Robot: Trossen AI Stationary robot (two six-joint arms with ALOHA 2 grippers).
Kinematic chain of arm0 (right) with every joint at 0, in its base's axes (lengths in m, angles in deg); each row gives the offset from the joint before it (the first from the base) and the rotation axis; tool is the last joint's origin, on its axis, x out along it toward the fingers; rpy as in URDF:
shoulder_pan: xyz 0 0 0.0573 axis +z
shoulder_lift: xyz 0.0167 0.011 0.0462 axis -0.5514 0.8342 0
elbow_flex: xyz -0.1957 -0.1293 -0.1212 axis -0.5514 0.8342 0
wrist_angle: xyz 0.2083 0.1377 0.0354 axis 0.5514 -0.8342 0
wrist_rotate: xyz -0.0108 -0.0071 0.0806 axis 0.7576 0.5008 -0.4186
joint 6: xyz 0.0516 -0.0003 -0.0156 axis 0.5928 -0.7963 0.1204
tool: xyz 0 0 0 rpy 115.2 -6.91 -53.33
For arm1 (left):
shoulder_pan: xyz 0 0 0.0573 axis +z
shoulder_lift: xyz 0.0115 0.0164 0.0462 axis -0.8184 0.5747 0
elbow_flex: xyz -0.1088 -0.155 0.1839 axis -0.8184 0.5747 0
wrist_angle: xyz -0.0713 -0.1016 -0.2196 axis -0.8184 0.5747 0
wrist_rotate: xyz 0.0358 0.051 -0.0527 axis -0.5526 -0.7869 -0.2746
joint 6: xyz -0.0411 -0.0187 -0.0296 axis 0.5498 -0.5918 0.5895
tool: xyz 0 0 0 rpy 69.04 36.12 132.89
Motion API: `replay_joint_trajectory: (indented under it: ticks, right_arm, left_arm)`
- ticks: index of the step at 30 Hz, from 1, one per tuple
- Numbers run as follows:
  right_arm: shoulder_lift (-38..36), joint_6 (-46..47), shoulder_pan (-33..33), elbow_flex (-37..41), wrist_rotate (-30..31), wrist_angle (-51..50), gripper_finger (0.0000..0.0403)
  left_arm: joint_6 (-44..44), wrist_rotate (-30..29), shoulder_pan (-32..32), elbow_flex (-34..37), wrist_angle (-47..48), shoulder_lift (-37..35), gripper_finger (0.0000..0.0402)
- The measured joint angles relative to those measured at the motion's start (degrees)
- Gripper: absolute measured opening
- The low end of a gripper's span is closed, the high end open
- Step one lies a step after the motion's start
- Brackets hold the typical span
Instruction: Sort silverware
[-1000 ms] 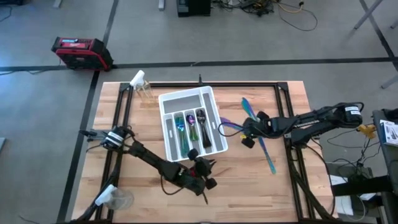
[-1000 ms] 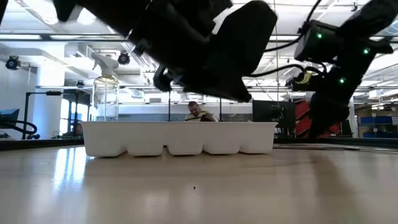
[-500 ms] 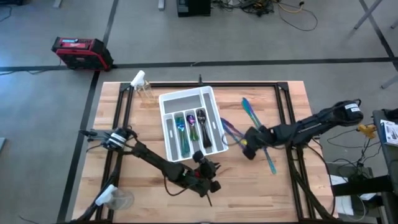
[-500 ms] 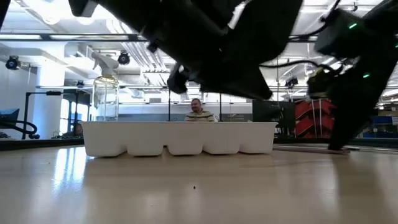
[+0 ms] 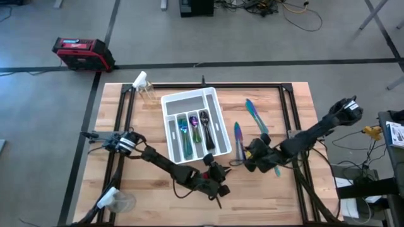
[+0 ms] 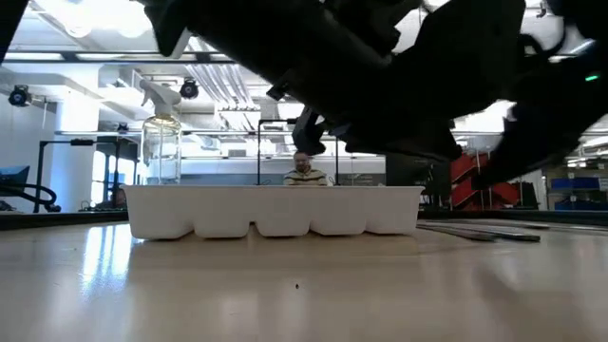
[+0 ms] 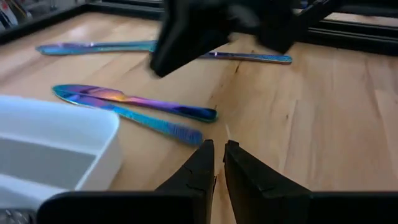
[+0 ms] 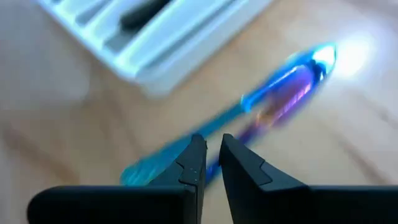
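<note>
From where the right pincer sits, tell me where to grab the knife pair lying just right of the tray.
Take the upper knife at its slim handle, coming straight down. It lies flat, crossing a second knife, so the free handle end near the right pincer is likely easiest.

Two dark jointed arms, white bands near the bases, black jaws

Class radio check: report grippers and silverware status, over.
Left gripper shut, empty, near tray. Right gripper nearly shut beside loose knives. Three pieces in the tray. Nothing blocking.
</note>
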Motion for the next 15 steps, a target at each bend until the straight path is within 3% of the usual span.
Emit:
replay_joint_trajectory:
  ticks: [7,11,15]
  right_arm:
    - [10.1,-6.0,-3.3,0.0,-0.2,9.8,0.0018]
    - [16.0,-7.0,-0.6,0.0,-4.6,16.3,0.0011]
    - [19.4,-2.9,5.3,-0.9,-4.7,19.8,0.0004]
  left_arm:
    - [-1.3,0.0,0.0,-2.9,9.8,-1.7,0.0025]
    - [-1.2,0.5,-0.1,-2.9,11.2,-1.9,0.0025]
    - [0.5,1.6,-0.1,-2.6,9.8,-1.0,0.0025]
